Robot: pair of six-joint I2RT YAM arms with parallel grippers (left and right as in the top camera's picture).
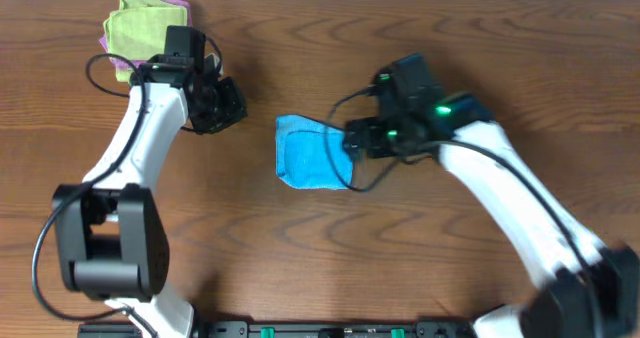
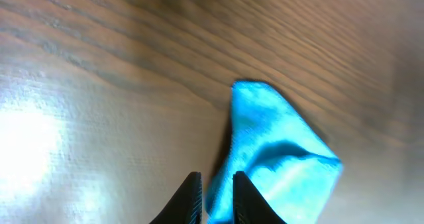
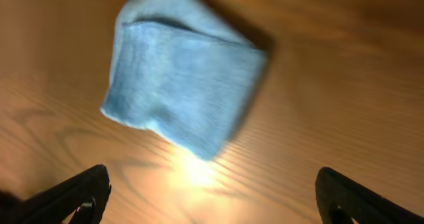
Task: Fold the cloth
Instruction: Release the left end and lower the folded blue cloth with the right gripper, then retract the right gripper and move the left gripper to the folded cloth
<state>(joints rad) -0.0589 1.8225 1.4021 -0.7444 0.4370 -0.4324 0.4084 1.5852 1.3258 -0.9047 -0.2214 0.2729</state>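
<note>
Bench [image 1: 330, 258]: open wood lies before and behind the cloth, whose left edge is free.
Right arm: reaches in from the near right, wrist over the cloth's right edge.
Left arm: bends up from the near left, wrist well apart from the cloth.
Cloth [image 1: 312, 154]: folded, flat at mid-bench.
Green cloth [image 1: 145, 28]: folded, far left.
Right tool [image 3: 212, 204]: spread wide, holding nothing.
Left tool [image 2: 215, 201]: fingers nearly together, holding nothing.
</note>
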